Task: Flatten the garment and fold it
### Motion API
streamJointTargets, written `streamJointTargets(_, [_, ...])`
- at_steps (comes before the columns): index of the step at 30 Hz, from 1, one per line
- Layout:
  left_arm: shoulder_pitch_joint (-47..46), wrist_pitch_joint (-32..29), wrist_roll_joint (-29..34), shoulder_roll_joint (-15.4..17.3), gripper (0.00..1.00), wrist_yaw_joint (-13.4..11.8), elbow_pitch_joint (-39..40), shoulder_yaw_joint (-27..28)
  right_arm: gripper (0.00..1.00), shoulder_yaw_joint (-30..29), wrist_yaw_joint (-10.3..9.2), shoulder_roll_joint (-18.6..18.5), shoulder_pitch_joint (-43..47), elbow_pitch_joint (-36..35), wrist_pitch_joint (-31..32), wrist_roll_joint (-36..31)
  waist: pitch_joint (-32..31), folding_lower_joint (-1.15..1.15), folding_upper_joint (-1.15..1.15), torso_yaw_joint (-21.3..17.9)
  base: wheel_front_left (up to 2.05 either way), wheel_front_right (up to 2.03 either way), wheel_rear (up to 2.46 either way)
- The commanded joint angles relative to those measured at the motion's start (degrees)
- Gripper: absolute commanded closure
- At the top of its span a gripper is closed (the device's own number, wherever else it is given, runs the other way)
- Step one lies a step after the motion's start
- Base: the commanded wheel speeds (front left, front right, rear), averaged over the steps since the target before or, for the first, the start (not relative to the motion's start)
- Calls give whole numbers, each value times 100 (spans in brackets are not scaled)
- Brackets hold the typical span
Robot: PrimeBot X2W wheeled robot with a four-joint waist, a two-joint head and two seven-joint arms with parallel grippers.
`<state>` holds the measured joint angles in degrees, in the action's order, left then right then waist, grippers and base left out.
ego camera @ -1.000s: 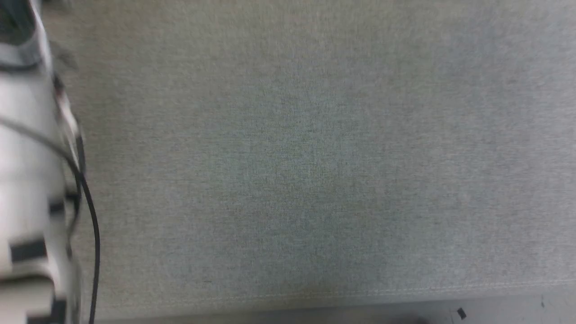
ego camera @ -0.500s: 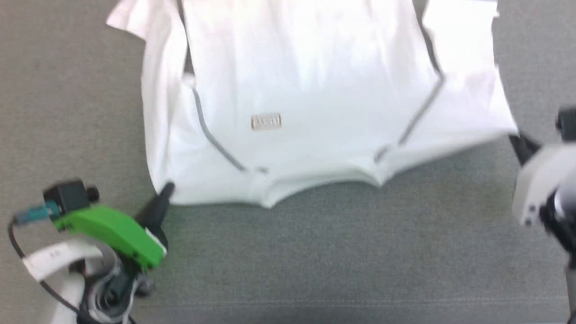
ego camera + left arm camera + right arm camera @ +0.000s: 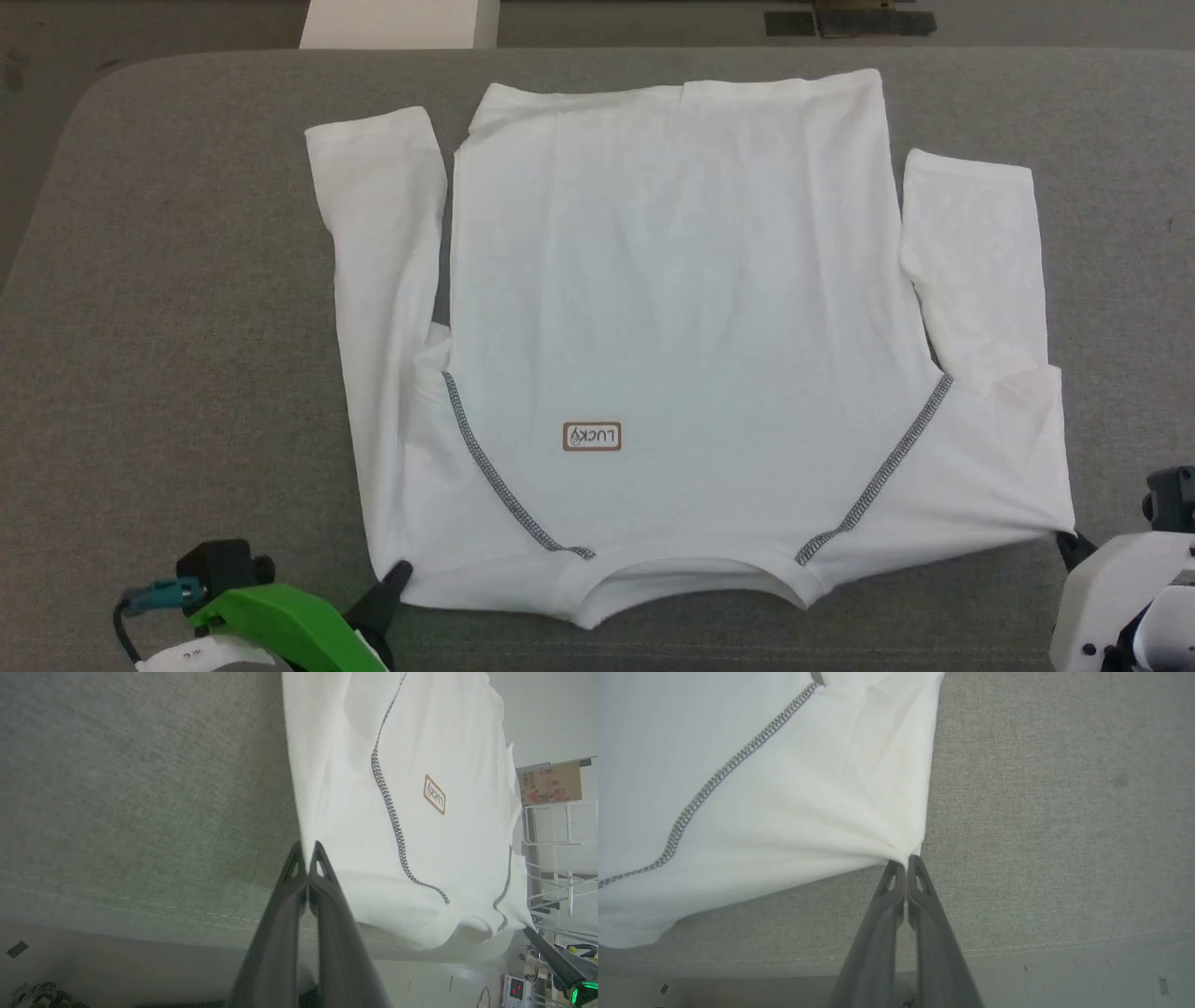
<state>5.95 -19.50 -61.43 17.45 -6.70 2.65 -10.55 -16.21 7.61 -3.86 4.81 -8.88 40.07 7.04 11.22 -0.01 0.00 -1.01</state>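
So, garment (image 3: 681, 308): spread mid-frame on the grey pad (image 3: 187, 280), collar (image 3: 691, 571) at the bottom edge, long axis top-to-bottom.
Left gripper (image 3: 397, 574): closed, lower-left shoulder corner pinched.
Right gripper (image 3: 906, 863): closed, lower-right corner pinched.
Relation: cloth lies straight up-frame from both grippers.

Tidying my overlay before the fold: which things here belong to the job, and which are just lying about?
Job: shirt; left claw and right claw, each shut on a near corner of it; grey table underneath.
Lying about: white box beyond the table; dark strip on the floor.
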Motion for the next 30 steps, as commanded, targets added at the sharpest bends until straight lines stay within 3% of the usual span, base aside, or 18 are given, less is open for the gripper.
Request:
streamJointTargets(1, [67, 30, 74, 19, 100, -24, -87, -27, 100, -54, -12, 18, 56, 86, -71, -69, -28, 1, 0, -4, 0, 0, 0])
streamJointTargets(17, [-268, 385, 369, -321, 100, 201, -971, -415, 100, 214, -12, 96, -77, 1229, -471, -155, -23, 1, 0, 2, 0, 0, 0])
streamJointTargets(18, [-291, 449, 378, -335, 54, 210, -1000, -391, 100, 219, -12, 97, -80, 1265, -492, -137, -29, 1, 0, -1, 0, 0, 0])
streamJointTargets(19, [-304, 486, 383, -342, 0, 216, -1022, -377, 99, 223, -12, 97, -83, 1282, -519, -127, -41, 1, 0, -5, 0, 0, 0])
streamJointTargets(20, [-314, 527, 385, -346, 0, 235, -1033, -364, 55, 228, -12, 97, -75, 1288, -554, -116, -62, 1, 0, -9, 0, 0, 0])
streamJointTargets(21, [-316, 567, 383, -352, 0, 243, -1031, -343, 33, 207, -12, 97, -64, 1284, -603, -98, -89, 1, 0, -10, 0, 0, 0])
streamJointTargets(22, [-311, 617, 373, -362, 0, 247, -1014, -311, 0, 173, -12, 97, -45, 1262, -683, -80, -125, 1, 0, -10, 0, 0, 0])
streamJointTargets(30, [-274, 1380, 599, -220, 0, 230, -339, 153, 0, 7, -12, 98, 142, 731, -1706, 99, -317, 1, 0, -41, 0, 0, 0])
